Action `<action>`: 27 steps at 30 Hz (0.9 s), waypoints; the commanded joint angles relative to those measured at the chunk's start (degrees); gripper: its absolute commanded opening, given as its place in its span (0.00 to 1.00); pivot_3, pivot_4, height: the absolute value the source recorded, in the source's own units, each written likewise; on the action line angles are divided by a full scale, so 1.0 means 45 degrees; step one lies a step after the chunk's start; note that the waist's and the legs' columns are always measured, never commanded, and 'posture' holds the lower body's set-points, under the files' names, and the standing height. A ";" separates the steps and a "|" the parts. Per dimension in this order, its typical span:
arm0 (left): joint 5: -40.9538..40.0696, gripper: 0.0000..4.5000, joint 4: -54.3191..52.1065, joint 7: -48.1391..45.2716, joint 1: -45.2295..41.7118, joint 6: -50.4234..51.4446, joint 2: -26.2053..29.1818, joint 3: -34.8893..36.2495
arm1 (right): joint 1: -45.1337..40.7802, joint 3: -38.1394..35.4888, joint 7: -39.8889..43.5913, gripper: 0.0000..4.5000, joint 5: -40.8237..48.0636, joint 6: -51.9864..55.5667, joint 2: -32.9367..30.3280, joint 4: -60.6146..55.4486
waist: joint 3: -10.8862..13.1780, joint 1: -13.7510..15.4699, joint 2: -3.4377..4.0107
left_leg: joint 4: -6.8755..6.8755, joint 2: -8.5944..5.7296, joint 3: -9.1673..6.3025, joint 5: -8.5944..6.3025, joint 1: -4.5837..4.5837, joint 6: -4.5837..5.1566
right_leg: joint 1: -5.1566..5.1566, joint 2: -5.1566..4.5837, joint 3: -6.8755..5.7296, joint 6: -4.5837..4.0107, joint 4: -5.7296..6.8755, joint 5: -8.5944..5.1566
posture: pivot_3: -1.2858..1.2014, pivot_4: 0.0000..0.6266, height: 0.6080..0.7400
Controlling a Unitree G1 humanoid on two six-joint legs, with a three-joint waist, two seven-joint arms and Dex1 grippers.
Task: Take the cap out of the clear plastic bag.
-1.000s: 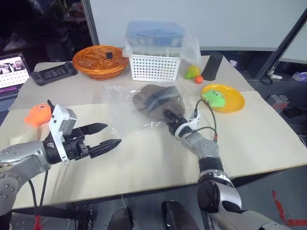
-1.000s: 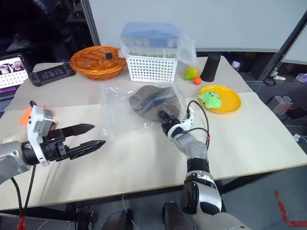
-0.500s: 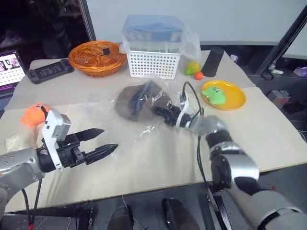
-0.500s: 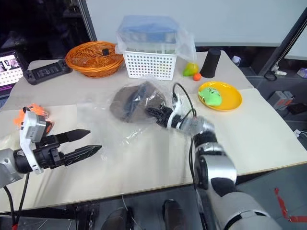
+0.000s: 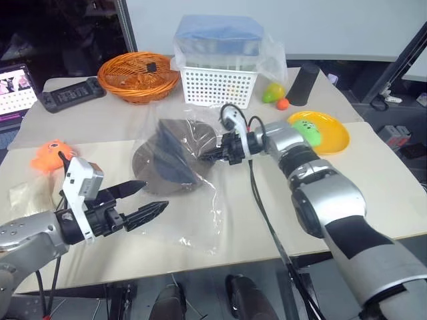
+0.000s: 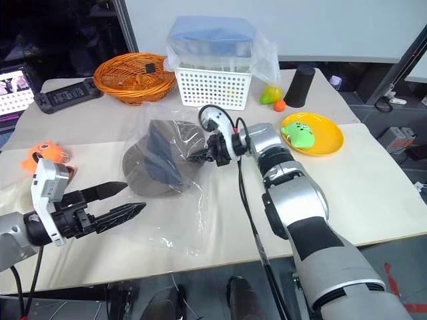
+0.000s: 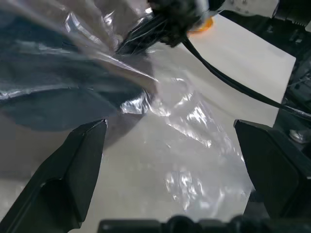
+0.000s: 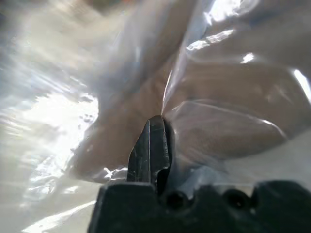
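Right gripper (image 5: 208,154) pinches clear plastic bag (image 5: 200,213) | cap (image 5: 167,159) seemingly inside | left gripper (image 5: 155,198) spread, empty

Both arms are silver-grey metal with rounded, jointed segments. The left gripper (image 5: 148,201) has two tapered black fingers and a white box on its wrist. A black cable loops around the right gripper (image 5: 212,152).
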 commanded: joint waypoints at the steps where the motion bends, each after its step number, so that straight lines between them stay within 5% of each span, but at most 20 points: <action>1: -0.0391 1.00 -0.0451 0.0312 0.0031 -0.0414 -0.0061 -0.0079 | -0.0319 -0.0372 -0.2895 0.44 -0.0712 -0.2101 0.0041 -0.0079 | 0.0000 0.0012 0.0000 | 0.0003 0.0000 0.0000 0.0002 0.0001 -0.0002 | 0.0001 0.0000 0.0001 -0.0001 0.0000 0.0001 | 0.52 0.24 1.00; 8: -0.0465 1.00 -0.0189 0.0256 -0.0211 -0.0574 0.0194 -0.0480 | 0.0111 -0.0671 -0.6746 0.95 -0.1712 -0.3613 -0.0697 -0.0117 | -0.0001 0.0041 0.0000 | 0.0011 -0.0001 -0.0001 0.0003 0.0001 0.0000 | 0.0011 -0.0001 0.0002 -0.0002 0.0001 0.0002 | 0.52 0.24 1.00; 14: -0.0386 1.00 -0.0010 0.0070 -0.0501 -0.0643 0.0409 -0.0674 | 0.1066 0.0952 -0.9528 0.98 -0.4087 -0.5406 -0.2409 -0.0741 | -0.0002 0.0196 -0.0002 | 0.0013 -0.0019 -0.0001 0.0004 0.0000 0.0000 | 0.0015 -0.0018 0.0004 -0.0002 -0.0010 0.0001 | 0.52 0.24 1.00; 20: 0.0663 1.00 0.0246 -0.0612 -0.0884 -0.0848 0.0984 -0.1038 | 0.2733 -0.0883 -0.6643 0.98 -0.1909 -0.4577 -0.4024 -0.2905 | -0.0002 0.0176 -0.0004 | 0.0012 -0.0017 0.0000 0.0006 0.0013 0.0003 | 0.0017 -0.0006 0.0018 -0.0001 0.0011 0.0002 | 0.52 0.24 1.00; 27: 0.5269 1.00 0.1040 -0.2323 -0.1442 -0.2709 0.2184 -0.3736 | 0.7202 -0.2688 -0.1472 0.98 0.3401 0.4126 -0.5645 -1.3483 | -0.0003 0.0374 -0.0001 | 0.0023 -0.0011 0.0010 0.0006 0.0040 0.0006 | 0.0039 -0.0001 0.0024 0.0010 0.0019 0.0001 | 0.52 0.24 1.00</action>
